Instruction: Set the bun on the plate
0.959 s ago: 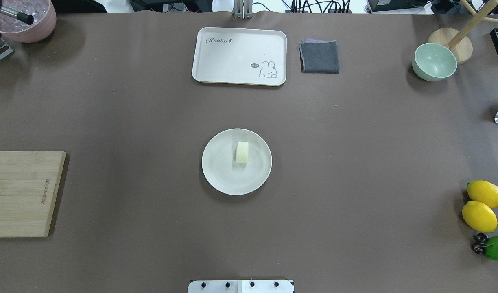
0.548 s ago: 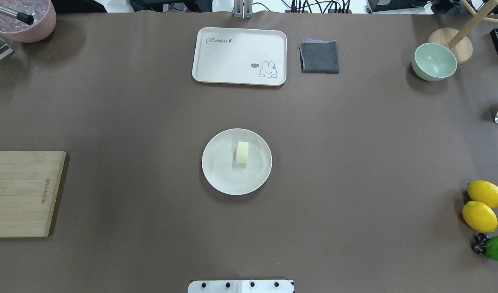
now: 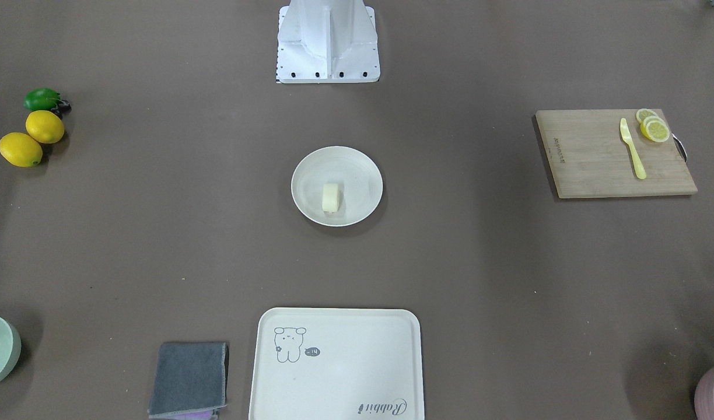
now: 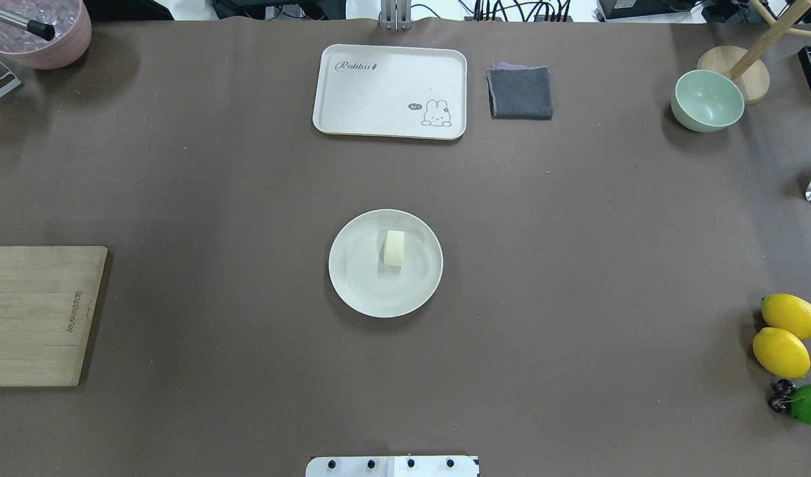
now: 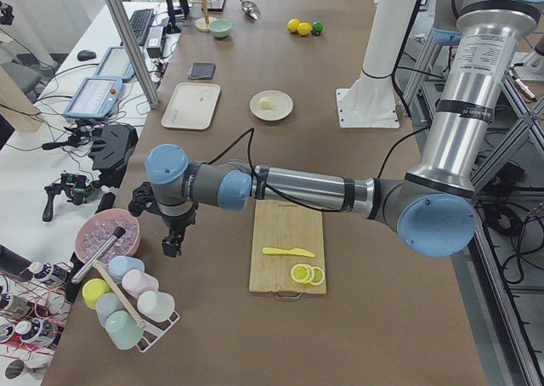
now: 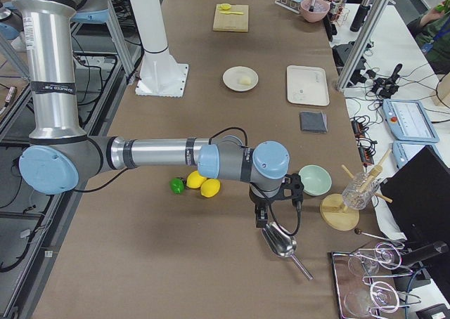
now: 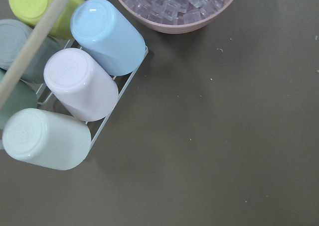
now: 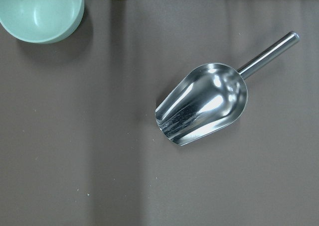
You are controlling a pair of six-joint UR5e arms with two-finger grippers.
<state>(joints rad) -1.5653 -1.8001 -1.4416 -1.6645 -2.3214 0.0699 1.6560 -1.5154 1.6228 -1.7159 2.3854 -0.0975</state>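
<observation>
Cream-white and soft-looking, the bun [image 4: 394, 248] is sitting on the plate [image 4: 352, 285] in the middle of the table, just to the far side of the plate's centre, and nothing is touching it. By my reckoning the placing is done.

The left gripper [image 5: 172, 243] is hanging well above the table's far-left corner, near the pink ice bowl [image 7: 174, 7] and the rack of cups [image 7: 94, 37]. The right gripper [image 6: 261, 219] is hovering at the right end, well above the metal scoop [image 8: 204, 102]. Both are well apart from the plate. Wide or narrow? I cannot tell: only the side cameras are catching them, and no fingers are showing in the wrist views.

The danger, I'd say, is sitting at the table's ends. A low sweep from the left arm could clip the cups or the bowl, and a dip from the right could send the scoop skidding. The shallow rim is offering the bun little protection if anything jolts the plate.
</observation>
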